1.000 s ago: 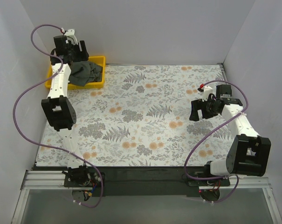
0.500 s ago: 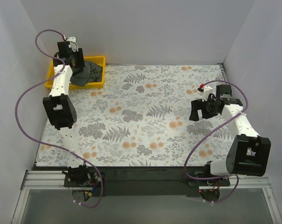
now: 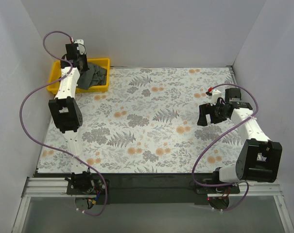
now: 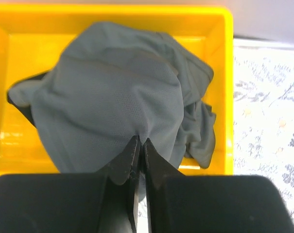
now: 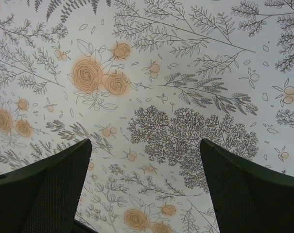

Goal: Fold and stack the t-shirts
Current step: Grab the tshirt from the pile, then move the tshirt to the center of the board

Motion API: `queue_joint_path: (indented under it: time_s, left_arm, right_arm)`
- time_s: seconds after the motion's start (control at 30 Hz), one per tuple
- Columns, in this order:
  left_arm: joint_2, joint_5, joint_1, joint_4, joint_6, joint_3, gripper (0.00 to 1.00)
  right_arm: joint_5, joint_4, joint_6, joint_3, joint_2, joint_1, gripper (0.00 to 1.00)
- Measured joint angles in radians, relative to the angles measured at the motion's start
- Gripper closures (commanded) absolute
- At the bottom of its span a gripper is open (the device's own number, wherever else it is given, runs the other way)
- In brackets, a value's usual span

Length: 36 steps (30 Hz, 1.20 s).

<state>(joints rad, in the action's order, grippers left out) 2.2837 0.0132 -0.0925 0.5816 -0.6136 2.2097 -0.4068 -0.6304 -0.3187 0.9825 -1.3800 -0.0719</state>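
Dark grey t-shirts [image 4: 117,92] lie crumpled in a heap inside the yellow tray [image 4: 219,29] at the table's far left corner [image 3: 95,76]. My left gripper [image 4: 139,141] is shut on a pinch of the top t-shirt's cloth at the heap's near side; from above the left gripper [image 3: 81,67] sits over the tray. How many t-shirts the heap holds cannot be told. My right gripper [image 5: 144,182] hangs open over the floral tablecloth at the right side, nothing between its fingers; the right gripper [image 3: 203,116] is far from the tray.
The yellow tray [image 3: 104,62] stands against the back wall, next to the left wall. A floral cloth [image 3: 151,116] covers the table. White walls enclose the left, back and right sides. A purple cable [image 3: 32,97] loops beside the left arm.
My left gripper has dropped toward the heap in the tray and closed from open onto the t-shirt cloth. The right arm has not moved.
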Motion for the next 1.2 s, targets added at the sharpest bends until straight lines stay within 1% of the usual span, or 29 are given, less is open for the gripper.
queue_joint_path:
  time_s: [0.2, 0.27, 0.4, 0.43, 0.6, 0.67, 0.77, 0.9, 0.97, 1.13, 1.2]
  left_arm:
    - [-0.037, -0.001, -0.006, -0.053, -0.013, 0.031, 1.0]
    - [-0.073, -0.019, -0.012, -0.117, -0.026, 0.024, 1.0]
    - [-0.208, -0.065, -0.022, -0.299, -0.056, -0.006, 1.0]
    - [-0.225, -0.072, -0.023, -0.329, -0.061, 0.006, 1.0]
    - [-0.257, -0.122, -0.02, -0.504, -0.083, 0.174, 1.0]
    - [-0.27, -0.145, -0.014, -0.557, -0.086, 0.192, 1.0]
    - [-0.288, -0.218, -0.005, -0.599, -0.128, 0.188, 1.0]
    - [-0.337, -0.339, 0.025, -0.604, -0.196, 0.111, 1.0]
    - [-0.37, -0.392, 0.06, -0.593, -0.22, 0.064, 1.0]
    - [-0.529, -0.507, 0.211, -0.557, -0.311, -0.113, 1.0]
    - [-0.604, -0.555, 0.246, -0.557, -0.384, -0.184, 1.0]
  right_arm:
    - [0.0, 0.0, 0.0, 0.0, 0.0, 0.0, 0.02]
    - [-0.001, 0.0, 0.0, 0.0, 0.0, 0.0, 0.02]
    - [-0.006, 0.0, 0.0, 0.0, 0.0, 0.0, 0.02]
    - [-0.008, 0.0, 0.0, 0.0, 0.0, 0.0, 0.02]
    - [-0.015, 0.0, 0.0, 0.0, 0.004, 0.0, 0.02]
    - [-0.015, 0.0, 0.0, 0.0, 0.01, 0.0, 0.02]
    - [-0.015, 0.0, 0.0, 0.0, 0.021, 0.0, 0.02]
    - [-0.016, 0.0, 0.0, 0.0, 0.037, 0.0, 0.02]
    - [-0.018, 0.0, 0.0, 0.0, 0.041, 0.0, 0.02]
    - [-0.023, -0.002, 0.0, 0.0, 0.05, 0.0, 0.02]
    - [-0.023, -0.003, 0.0, 0.0, 0.056, 0.0, 0.02]
